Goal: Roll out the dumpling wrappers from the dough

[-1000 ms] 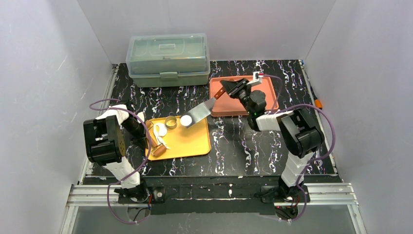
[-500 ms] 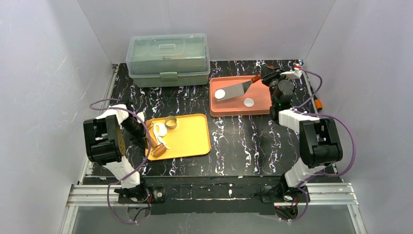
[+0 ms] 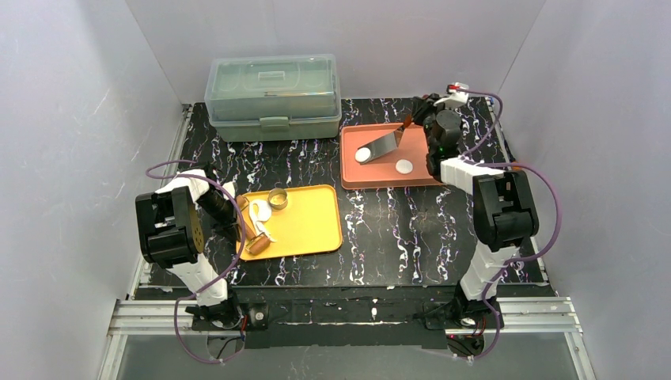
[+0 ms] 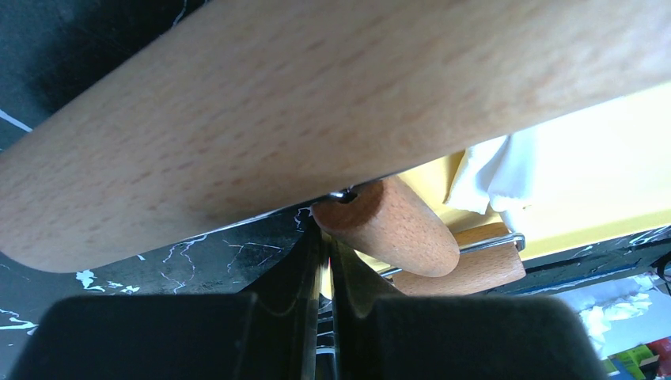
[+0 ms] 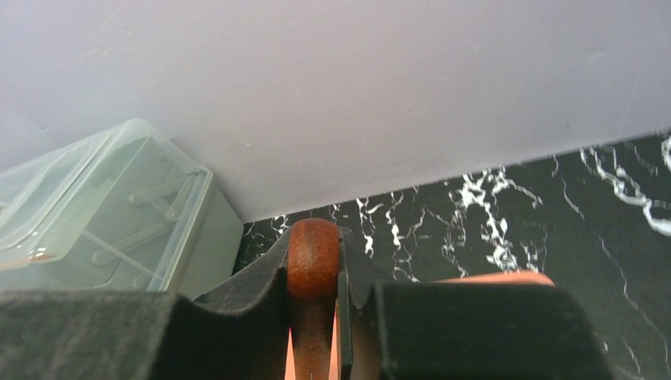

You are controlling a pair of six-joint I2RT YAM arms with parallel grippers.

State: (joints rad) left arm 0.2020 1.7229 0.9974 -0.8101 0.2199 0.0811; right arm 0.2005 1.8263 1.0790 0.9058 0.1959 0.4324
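Two dumpling wrappers lie on the red tray [image 3: 349, 179]: one [image 3: 363, 155] at the tip of a metal spatula blade [image 3: 383, 143], the other [image 3: 404, 166] apart to the right. My right gripper [image 3: 413, 122] [image 5: 315, 237] is shut on the spatula's reddish wooden handle [image 5: 313, 252]. Ragged white dough [image 3: 259, 214] [image 4: 497, 176] sits on the yellow tray [image 3: 312, 229] beside a metal ring [image 3: 277, 198] and a wooden rolling pin [image 3: 252, 232] [image 4: 316, 103]. My left gripper [image 3: 234, 218] [image 4: 326, 237] is shut, its tips just under the pin's handle [image 4: 388, 229].
A translucent lidded box [image 3: 273, 95] stands at the back left, also seen in the right wrist view [image 5: 103, 214]. White walls close in three sides. A small orange object [image 3: 516, 168] lies at the table's right edge.
My right arm swung the spatula with a wrapper on it from the yellow tray over to the red tray, then drew back a little. The left arm stayed still.
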